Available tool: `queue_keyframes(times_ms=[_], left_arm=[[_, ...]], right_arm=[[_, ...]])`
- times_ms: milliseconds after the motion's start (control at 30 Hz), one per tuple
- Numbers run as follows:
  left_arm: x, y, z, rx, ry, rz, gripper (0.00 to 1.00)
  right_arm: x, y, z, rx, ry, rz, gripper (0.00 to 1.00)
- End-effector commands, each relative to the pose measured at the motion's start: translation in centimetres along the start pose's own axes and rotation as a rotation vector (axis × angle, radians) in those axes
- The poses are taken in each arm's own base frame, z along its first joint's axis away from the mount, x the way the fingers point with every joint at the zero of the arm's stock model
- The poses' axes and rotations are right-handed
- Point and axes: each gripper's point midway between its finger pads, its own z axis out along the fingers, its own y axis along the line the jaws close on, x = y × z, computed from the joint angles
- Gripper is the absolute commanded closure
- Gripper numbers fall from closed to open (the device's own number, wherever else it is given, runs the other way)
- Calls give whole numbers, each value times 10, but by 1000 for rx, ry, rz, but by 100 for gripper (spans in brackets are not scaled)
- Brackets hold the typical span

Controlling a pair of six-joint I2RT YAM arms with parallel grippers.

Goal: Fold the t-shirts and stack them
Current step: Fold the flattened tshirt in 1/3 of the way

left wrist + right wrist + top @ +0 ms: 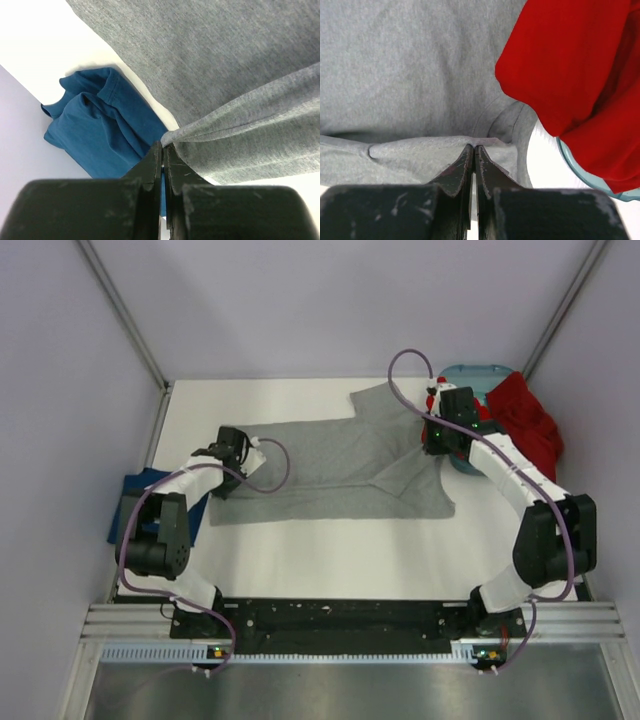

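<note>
Overhead and wrist views of a two-arm folding station. The grey t-shirt (330,465) lies spread flat across the middle and back of the white table (330,550), turned sideways with its collar toward the right and its hem toward the left.

The left pincer (162,147) has its jaws pressed together on a raised fold of grey cloth at the hem end. The right pincer (472,148) is likewise clamped on a pinched ridge of the same shirt just beside the collar. Each arm carries a looping purple cable (270,475).

A blue t-shirt (95,135) lies crumpled at the table's left edge against the wall, partly under the left arm and just beside the grey hem. A red t-shirt (525,420) is heaped over a teal basket (470,372) in the far right corner, hanging over the rim, close to the grey collar. Whether red touches grey cannot be told.

The table top is plain, matte white. Pale lilac walls (300,300) with slim metal corner posts enclose it on three sides. A ribbed aluminium rail (350,625) at the near edge holds the arm bases.
</note>
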Motion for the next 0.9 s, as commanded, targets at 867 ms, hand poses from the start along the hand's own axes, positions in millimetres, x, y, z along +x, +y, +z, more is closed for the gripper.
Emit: queue_keyframes(times_ms=[867], left_arm=[[1,18,13,-99,46,-46,73]], right_arm=[[-45,8,54,-43,-18,-60,100]])
